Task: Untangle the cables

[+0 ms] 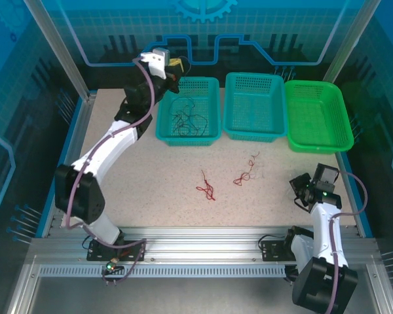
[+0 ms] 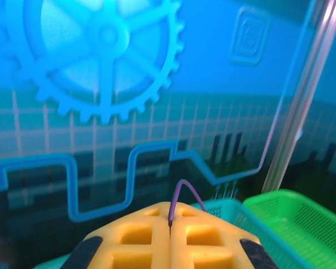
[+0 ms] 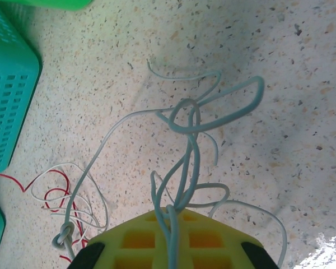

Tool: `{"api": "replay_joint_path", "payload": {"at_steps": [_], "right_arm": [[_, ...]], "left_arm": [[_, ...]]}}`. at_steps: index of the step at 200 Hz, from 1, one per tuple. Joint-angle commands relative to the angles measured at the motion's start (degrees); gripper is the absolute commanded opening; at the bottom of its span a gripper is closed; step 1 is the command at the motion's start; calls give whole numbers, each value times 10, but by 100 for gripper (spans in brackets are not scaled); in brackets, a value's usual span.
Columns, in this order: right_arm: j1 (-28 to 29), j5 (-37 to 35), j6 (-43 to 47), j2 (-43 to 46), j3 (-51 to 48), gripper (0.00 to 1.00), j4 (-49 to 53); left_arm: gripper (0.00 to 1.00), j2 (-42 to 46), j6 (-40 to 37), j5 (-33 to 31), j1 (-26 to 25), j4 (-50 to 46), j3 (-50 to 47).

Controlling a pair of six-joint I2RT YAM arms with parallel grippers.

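Noted left gripper (image 2: 169, 224) pinched shut on a dark purple wire (image 2: 185, 191), raised above the far-left teal basket (image 1: 188, 139). Rest of the dark tangle (image 1: 187, 121) lying inside that basket.

Noted right gripper (image 3: 171, 216) clamped on a knotted whitish-grey bundle (image 3: 187, 126) at near right, apparently lifted off the table (image 3: 302, 84), going by the shadows. One grey strand runs toward a red-and-white clump (image 3: 56, 190); cannot tell whether linked. Separate red cable (image 1: 206, 186) loose at table centre.

Judged step: drawing single strands out of their knots.
- Lift slowly and straight.
- Stop if the whole clump rises with the strand.
- Shake gently rather than yank, to avoid tightening the grey knot.
- Watch the purple wire's free end for snags on the basket mesh.
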State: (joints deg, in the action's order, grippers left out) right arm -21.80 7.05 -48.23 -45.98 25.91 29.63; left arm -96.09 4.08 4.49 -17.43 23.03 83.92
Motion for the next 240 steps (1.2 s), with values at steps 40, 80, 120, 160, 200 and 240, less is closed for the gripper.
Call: {"api": "replay_joint_path", "payload": {"at_steps": [40, 80, 120, 160, 200, 240], "right_arm": [[16, 37, 39, 18, 41, 4, 23], [68, 89, 75, 17, 70, 5, 6], [163, 96, 110, -3, 113, 6, -11], [251, 103, 130, -51, 152, 6, -41], [326, 108, 158, -114, 188, 6, -55], [388, 97, 198, -181, 227, 6, -37]], "left_arm": [[23, -63, 18, 1, 11, 17, -31], [58, 12, 62, 28, 10, 74, -112], [70, 117, 86, 103, -16, 107, -184], [73, 205, -19, 123, -125, 67, -251], [75, 238, -129, 118, -241, -9, -312], [81, 229, -206, 139, -266, -13, -389]]}}
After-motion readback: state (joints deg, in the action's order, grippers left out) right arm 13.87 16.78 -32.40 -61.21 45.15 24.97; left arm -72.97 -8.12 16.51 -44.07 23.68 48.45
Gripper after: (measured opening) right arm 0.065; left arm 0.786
